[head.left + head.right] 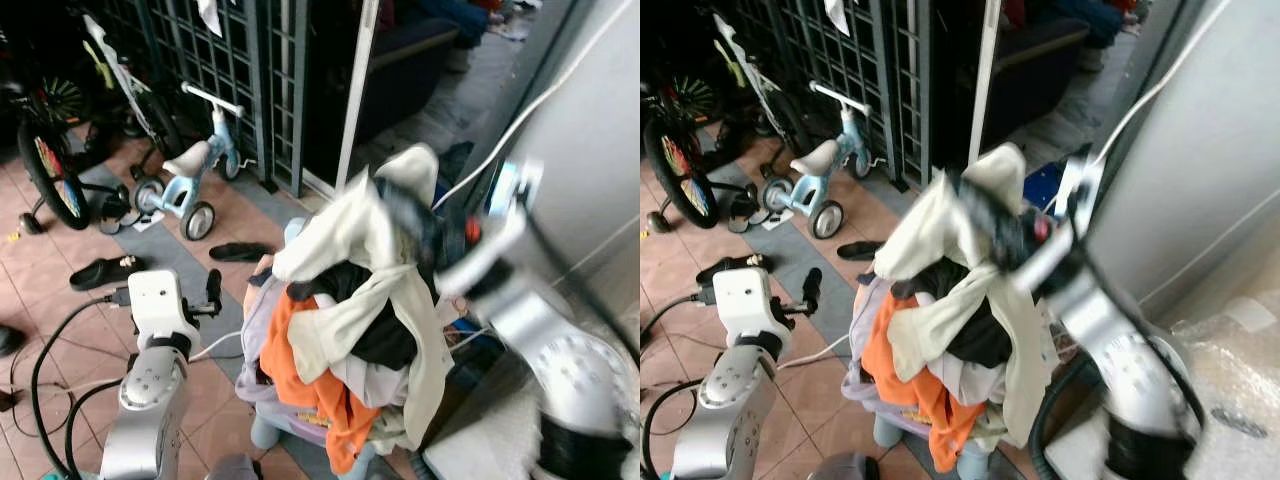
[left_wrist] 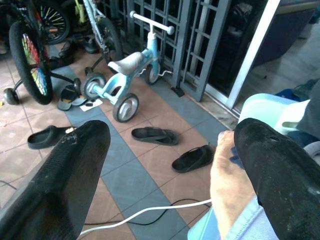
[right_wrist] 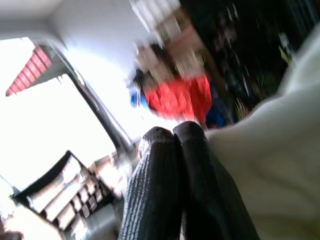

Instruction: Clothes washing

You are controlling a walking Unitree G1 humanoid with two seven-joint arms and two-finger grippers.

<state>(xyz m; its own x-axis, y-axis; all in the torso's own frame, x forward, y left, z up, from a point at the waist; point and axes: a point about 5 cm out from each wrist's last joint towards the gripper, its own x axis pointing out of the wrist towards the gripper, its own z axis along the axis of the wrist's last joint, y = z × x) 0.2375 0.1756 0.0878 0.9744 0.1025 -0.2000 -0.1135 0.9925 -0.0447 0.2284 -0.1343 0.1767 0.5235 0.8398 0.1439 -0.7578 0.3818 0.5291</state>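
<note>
A heap of clothes (image 1: 350, 330) lies on a pale blue plastic chair on the tiled floor. An orange garment (image 1: 300, 375) hangs down the front of the heap, with dark pieces in the middle. A cream garment (image 1: 340, 235) stands pulled up at the top. My right gripper (image 1: 415, 225), blurred, is at the top of the heap. The right wrist view has its fingers (image 3: 172, 132) pressed together against the cream cloth (image 3: 280, 165). My left gripper (image 2: 172, 135) is open and holds nothing. It hovers left of the chair, near its edge.
A grey-white appliance wall (image 1: 590, 130) with a white cable rises on the right. A pale blue tricycle (image 1: 190, 170), a bicycle wheel (image 1: 50, 170), sandals (image 1: 240, 252) and floor cables (image 1: 60, 350) lie to the left. A dark grille gate (image 1: 230, 60) stands behind.
</note>
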